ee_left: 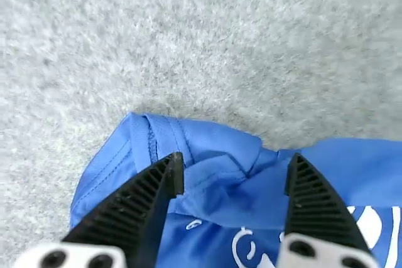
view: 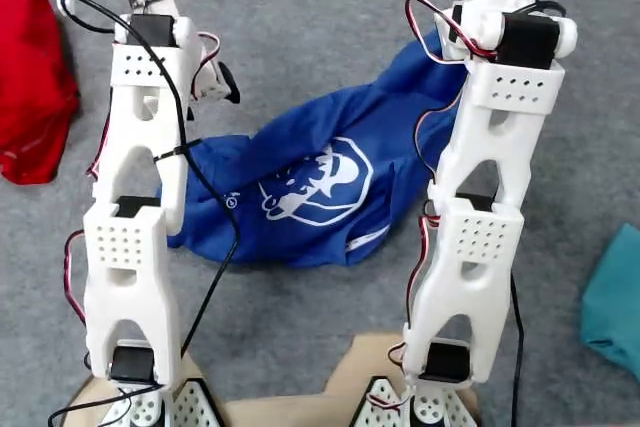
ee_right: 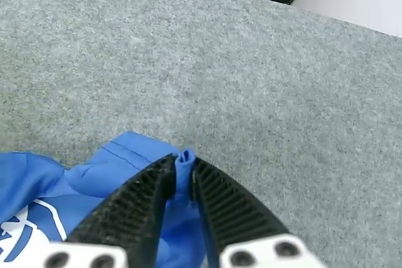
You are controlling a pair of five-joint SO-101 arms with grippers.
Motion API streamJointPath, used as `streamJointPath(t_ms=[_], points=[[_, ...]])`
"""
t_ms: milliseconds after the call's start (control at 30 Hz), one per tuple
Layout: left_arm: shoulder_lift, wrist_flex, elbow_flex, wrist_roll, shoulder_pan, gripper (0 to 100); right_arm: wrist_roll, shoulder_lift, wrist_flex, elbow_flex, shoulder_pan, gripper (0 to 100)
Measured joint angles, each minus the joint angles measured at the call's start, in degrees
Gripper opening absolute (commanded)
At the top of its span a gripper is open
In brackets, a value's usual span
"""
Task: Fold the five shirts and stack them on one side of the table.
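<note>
Arms [view: 480, 197] hide both ends of the blue shirt [view: 310, 192], which lies crumpled mid-table [view: 330, 37]. The left gripper [ee_left: 235, 166] hangs partly open over a folded hem, holding nothing. The right gripper [ee_right: 184, 166] is pinched tight on a small fold of the shirt's edge. A red garment [view: 30, 87] and a teal garment [view: 615, 297] are cut off at opposite sides.

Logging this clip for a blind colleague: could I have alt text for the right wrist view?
The right gripper is shut on a pinched fold of the blue shirt, clamped between its black ribbed fingers. The rest of the shirt lies bunched on the grey table, which stretches away beyond it.
</note>
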Motion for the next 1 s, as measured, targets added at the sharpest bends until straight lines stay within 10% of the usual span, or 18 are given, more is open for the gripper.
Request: streamJointPath(t_ms=[1000], points=[[10.81,1.05,-0.09,-1.67,5.54,14,0.00,2.37,0.00,0.00,-0.79,0.5]])
